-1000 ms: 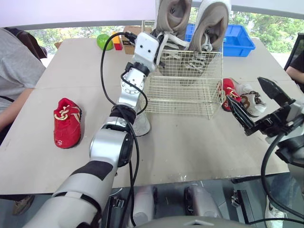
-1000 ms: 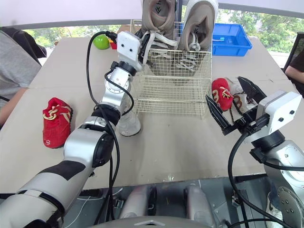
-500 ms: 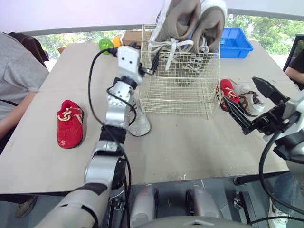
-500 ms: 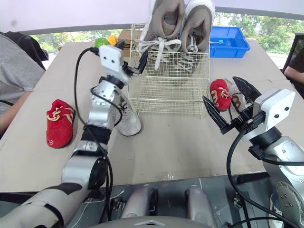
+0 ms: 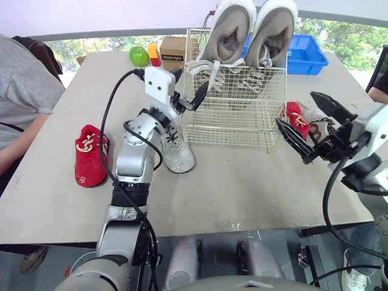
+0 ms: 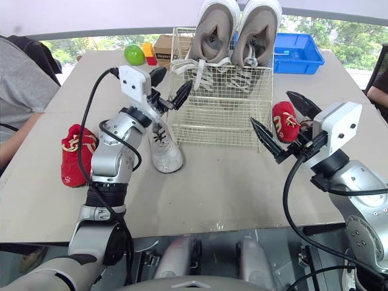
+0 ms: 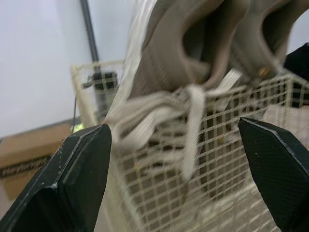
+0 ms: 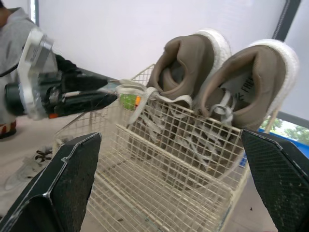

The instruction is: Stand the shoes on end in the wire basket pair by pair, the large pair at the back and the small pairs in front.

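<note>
Two large beige shoes [image 5: 230, 33] [image 5: 274, 33] stand on end at the back of the wire basket [image 5: 233, 118], laces hanging over its rim. My left gripper [image 6: 171, 85] hovers open just off the basket's left front corner, holding nothing; the laces [image 7: 193, 111] hang between its fingers' line of sight. Below it a small white shoe [image 5: 177, 151] lies on the table. A small red shoe [image 5: 90, 154] lies far left. Another red shoe [image 5: 295, 118] and a white-and-brown shoe [image 5: 320, 121] lie right of the basket, just behind my open, empty right gripper [image 6: 285, 121].
A person in grey [image 5: 24, 103] sits at the table's left side, another person's arm [image 5: 381, 85] at the right edge. Behind the basket sit a green apple [image 5: 139, 56], a cardboard box [image 5: 173, 45] and a blue bin [image 5: 309, 51]. The table's front edge is near.
My left gripper opened and drew back from the large shoe at the basket's left rear to its left front corner. The head camera shifted; the right gripper stayed open.
</note>
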Robot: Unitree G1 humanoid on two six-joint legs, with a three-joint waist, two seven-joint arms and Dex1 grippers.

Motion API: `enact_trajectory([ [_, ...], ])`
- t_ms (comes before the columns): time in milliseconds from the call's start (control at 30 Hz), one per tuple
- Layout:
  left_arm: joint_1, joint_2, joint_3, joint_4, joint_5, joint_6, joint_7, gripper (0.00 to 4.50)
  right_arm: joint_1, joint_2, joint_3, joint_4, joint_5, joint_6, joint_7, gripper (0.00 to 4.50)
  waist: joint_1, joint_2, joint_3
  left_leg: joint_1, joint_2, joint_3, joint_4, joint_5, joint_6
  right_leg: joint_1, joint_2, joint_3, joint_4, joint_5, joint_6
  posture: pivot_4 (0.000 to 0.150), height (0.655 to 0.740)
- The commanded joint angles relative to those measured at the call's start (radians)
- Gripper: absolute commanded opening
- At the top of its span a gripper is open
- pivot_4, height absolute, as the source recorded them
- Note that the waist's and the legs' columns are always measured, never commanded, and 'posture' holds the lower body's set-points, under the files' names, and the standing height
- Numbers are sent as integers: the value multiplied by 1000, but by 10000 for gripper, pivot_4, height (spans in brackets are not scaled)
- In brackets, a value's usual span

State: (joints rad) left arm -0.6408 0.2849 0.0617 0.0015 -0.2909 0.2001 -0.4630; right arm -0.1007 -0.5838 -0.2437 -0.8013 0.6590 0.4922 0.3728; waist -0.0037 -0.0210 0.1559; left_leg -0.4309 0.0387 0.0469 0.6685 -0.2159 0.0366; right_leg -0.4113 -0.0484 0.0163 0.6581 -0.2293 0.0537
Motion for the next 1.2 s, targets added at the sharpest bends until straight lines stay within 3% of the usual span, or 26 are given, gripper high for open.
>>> enact_trajectory([
  [33, 37, 4, 57, -124, -127, 106, -16, 44677, -12, -14, -10, -9, 2, -17, 22, 45000, -2, 0, 0, 0, 0, 0, 0, 0, 0, 0, 0, 0, 0, 0, 0, 1500, 7400],
  [200, 150, 52, 104, -254, -234, 223, -32, 44677, -19, -31, -4, 21, 3, -20, 72, 45000, -10, 0, 0, 1, 1, -1, -1, 0, 0, 0, 0, 0, 0, 0, 0, 1500, 7400],
  [333, 276, 100, 122, -340, -250, 263, -34, 44677, -21, -38, 13, 32, 3, -22, 111, 45000, -5, 0, 0, 1, 1, -1, -1, 0, 0, -1, 0, 0, 0, 0, 0, 1500, 7400],
  [633, 634, 85, 361, -552, -528, 623, 238, 44677, -5, -98, 56, 47, 90, -1, 292, 45000, -2, -4, 3, 1, 4, -4, -2, 0, 0, -2, -2, 1, -1, 0, 0, 1500, 7400],
  [767, 630, 116, 401, -541, -606, 759, 329, 44677, -29, -97, 78, 74, 94, 0, 317, 45000, 7, -4, 3, 1, 4, -5, -1, 0, 0, -1, -4, 0, -1, -1, 0, 1500, 7400],
  [1200, 489, 183, 372, -483, -847, 936, 373, 44677, 26, -169, 7, 26, 150, 51, 337, 45000, 18, -5, 4, 0, 2, -4, -3, -1, 0, -2, -6, -1, -4, 0, -1, 1500, 7400],
])
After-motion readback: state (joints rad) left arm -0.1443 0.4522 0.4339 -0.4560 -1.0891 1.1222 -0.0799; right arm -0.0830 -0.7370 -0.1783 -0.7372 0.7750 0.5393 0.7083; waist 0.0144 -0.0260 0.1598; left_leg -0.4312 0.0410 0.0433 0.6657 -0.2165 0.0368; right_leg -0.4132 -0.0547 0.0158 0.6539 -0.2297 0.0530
